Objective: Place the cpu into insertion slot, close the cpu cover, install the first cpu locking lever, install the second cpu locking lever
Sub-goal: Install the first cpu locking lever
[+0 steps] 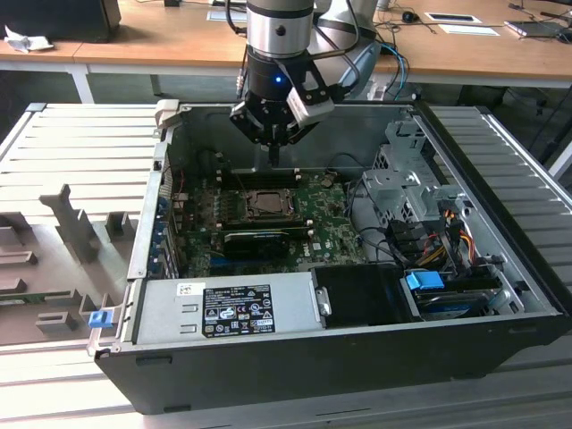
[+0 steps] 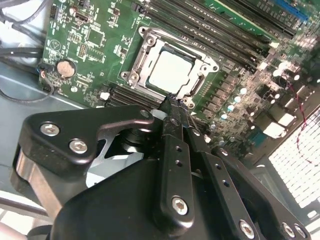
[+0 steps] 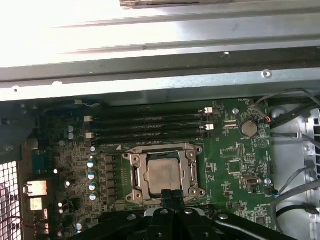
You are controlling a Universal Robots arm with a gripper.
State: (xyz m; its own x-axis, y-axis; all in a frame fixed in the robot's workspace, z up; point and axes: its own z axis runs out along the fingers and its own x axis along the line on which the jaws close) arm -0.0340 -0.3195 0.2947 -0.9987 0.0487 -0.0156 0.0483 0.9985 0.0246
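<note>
**A:** Left to right, quick: what's there in the exterior view?

**B:** Grey slotted tray (image 1: 63,223) out at 9 o'clock. The open computer case (image 1: 152,268) is in the middle with the green board (image 1: 335,214) inside. The metal drive cage (image 1: 402,170) is toward 3 o'clock.

**A:** Gripper?

**B:** The gripper (image 1: 273,157) hangs over the far part of the board, pointing straight down. Its fingers (image 2: 175,145) are pressed together into one blade – nothing between them.

**A:** And the cpu?

**B:** The cpu (image 1: 265,204) is already seated in the insertion slot (image 1: 246,205), pale face up. The cpu cover (image 3: 145,159) lies flat over it, and the chip shows through its window. The locking levers lie flat.

**A:** Which way from the hand?

**B:** In the exterior view the cpu lies at 6 o'clock from the fingertips, near but apart. The memory slots (image 1: 255,179) sit between them, long axis running 9 to 3. The long black card (image 1: 259,239) is further on at 6 o'clock, on the same 9-to-3 line.

**A:** Contact?

**B:** In both wrist views the closed tip lines up with one edge of the cover – touching or hovering, I can't say. There's only one arm, so nothing else is closer.
</note>
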